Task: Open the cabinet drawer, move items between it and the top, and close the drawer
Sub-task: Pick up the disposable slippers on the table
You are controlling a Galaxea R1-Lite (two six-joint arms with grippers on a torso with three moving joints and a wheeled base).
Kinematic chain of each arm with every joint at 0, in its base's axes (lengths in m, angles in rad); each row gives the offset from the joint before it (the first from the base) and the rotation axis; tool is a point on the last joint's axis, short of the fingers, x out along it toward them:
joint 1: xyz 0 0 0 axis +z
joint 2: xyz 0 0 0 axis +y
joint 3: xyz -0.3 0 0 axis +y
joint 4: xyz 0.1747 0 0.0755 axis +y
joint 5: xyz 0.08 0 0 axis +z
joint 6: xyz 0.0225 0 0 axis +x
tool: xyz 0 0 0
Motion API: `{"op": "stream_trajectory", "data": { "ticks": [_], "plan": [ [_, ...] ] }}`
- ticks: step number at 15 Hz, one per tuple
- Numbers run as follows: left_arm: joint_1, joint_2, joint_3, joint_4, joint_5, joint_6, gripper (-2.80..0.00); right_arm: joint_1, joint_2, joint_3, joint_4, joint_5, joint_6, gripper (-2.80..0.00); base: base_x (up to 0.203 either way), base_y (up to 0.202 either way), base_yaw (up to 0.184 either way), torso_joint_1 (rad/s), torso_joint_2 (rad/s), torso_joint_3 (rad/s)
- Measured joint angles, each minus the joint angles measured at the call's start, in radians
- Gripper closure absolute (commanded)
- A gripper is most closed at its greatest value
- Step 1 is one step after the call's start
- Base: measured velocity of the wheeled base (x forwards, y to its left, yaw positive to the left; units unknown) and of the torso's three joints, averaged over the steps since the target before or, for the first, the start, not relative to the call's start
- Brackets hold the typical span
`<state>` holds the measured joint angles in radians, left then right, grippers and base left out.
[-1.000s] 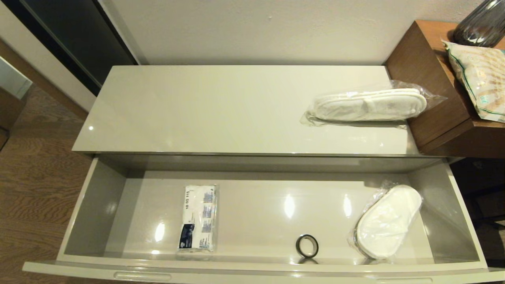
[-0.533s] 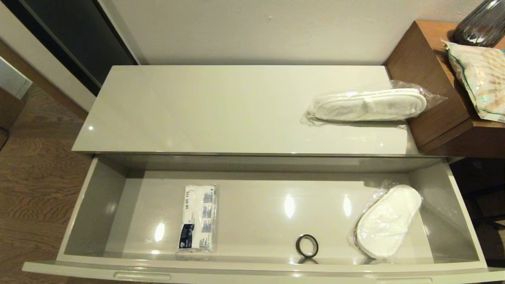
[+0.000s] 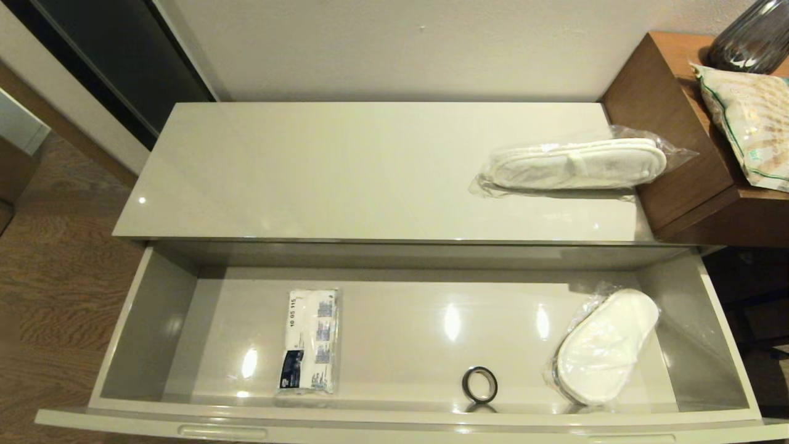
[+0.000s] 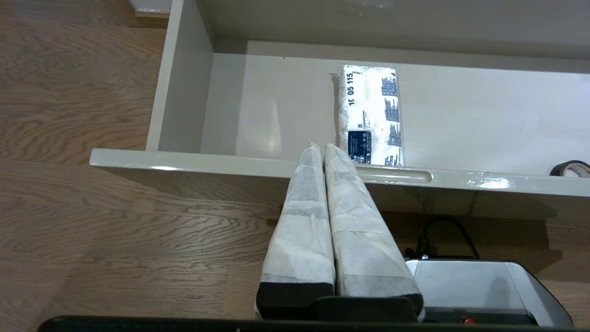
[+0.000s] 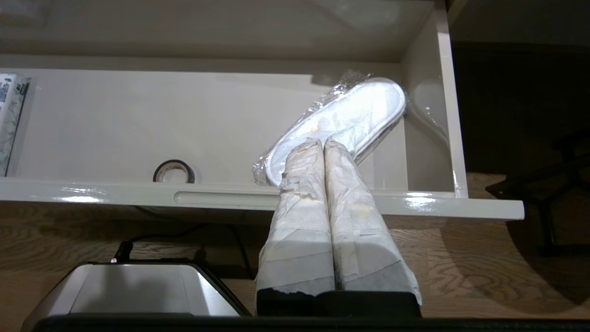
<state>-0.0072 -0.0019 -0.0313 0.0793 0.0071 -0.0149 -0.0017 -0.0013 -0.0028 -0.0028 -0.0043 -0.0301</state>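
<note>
Drawer [image 3: 148,320] open over wood floor [image 3: 55,290].

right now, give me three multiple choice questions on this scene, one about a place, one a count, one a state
1. Where is the tissue pack?
A. in the drawer's left half
B. on the top
C. on the floor

2. How many slipper packs are in view?
A. one
B. two
C. three

3. What state is the drawer in?
A. shut
B. pulled open
C. taken out

Key: 1 A, it lies on the drawer floor left of the black ring. 2 B, one on the top, one in the drawer. 3 B, its inside is exposed below the top's front edge.
</note>
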Motion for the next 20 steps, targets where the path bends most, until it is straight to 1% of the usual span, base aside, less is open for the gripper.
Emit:
{"op": "stream_trajectory", "data": {
  "ticks": [8,11,12,14,16,17,18,20],
  "plan": [
    [0.000,0.000,0.001,-0.001,0.000,0.000,0.00,0.000,0.000,0.000,0.000,0.000,-0.001,0.00,0.000,0.000,0.000,0.000,0.00,0.000],
    [-0.001,0.000,0.001,-0.002,0.000,0.000,0.00,0.000,0.000,-0.002,0.013,0.018,-0.047,0.00,0.000,0.000,0.000,0.000,0.00,0.000],
    [-0.001,0.000,0.001,-0.002,0.000,0.000,0.00,0.000,0.000,-0.002,0.009,0.013,-0.043,0.00,0.000,0.000,0.000,0.000,0.00,0.000],
    [0.000,0.000,0.001,-0.001,0.000,0.000,0.00,0.000,0.000,-0.001,-0.001,0.006,0.001,0.00,0.000,0.000,0.000,0.000,0.00,0.000],
    [0.000,0.000,0.001,-0.001,0.000,0.000,0.00,0.000,0.000,-0.003,0.004,0.004,0.009,0.00,0.000,0.000,0.000,0.000,0.00,0.000],
    [0.000,0.000,0.001,-0.002,0.000,0.000,0.00,0.000,0.000,-0.023,0.015,0.002,0.010,0.00,0.000,0.000,0.000,0.000,0.00,0.000],
    [0.000,0.000,0.001,-0.002,0.000,0.000,0.00,0.000,0.000,-0.074,0.044,0.005,0.011,0.00,0.000,0.000,0.000,0.000,0.00,0.000],
    [-0.001,0.000,0.001,-0.002,0.000,0.000,0.00,0.000,0.000,-0.272,0.168,0.041,0.013,0.00,0.000,0.000,0.000,0.000,0.00,0.000]
  ]
}}
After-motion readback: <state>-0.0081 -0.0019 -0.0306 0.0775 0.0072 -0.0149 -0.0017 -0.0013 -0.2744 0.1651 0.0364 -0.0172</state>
